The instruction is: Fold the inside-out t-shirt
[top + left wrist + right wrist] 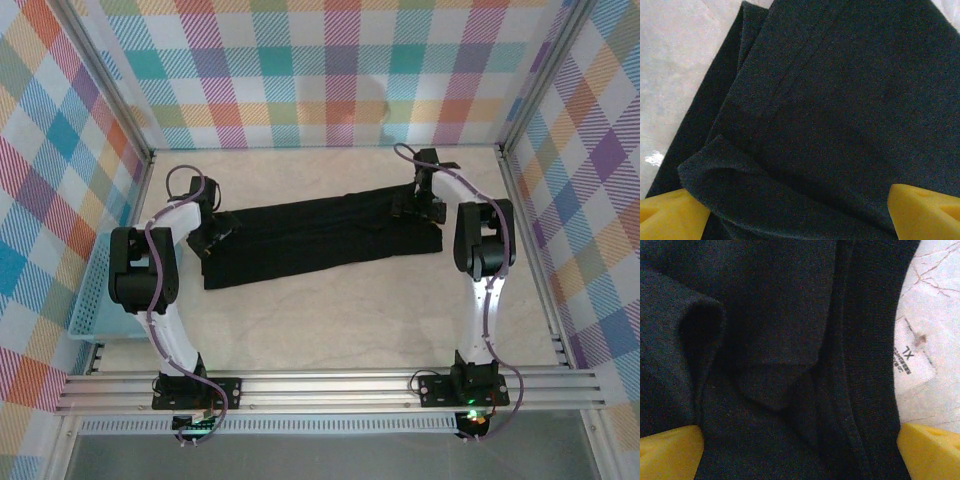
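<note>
Yellow left fingers (670,215) and right fingers (930,450) are both gaping wide, gripping nothing, hovering over opposite ends of the inside-out t-shirt (320,240), which is lying as a long band across the far tabletop (350,320). I'm guessing the lengthwise fold is done, so next it's needing an end pinched and carried across.

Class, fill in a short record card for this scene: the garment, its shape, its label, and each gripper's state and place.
Garment: black t-shirt, lying on the table
Shape: folded into a long band running left to right
Label: white tag marked XL, poking out past the shirt's edge
Left gripper: open, over the band's left end
Right gripper: open, over the band's right end
</note>
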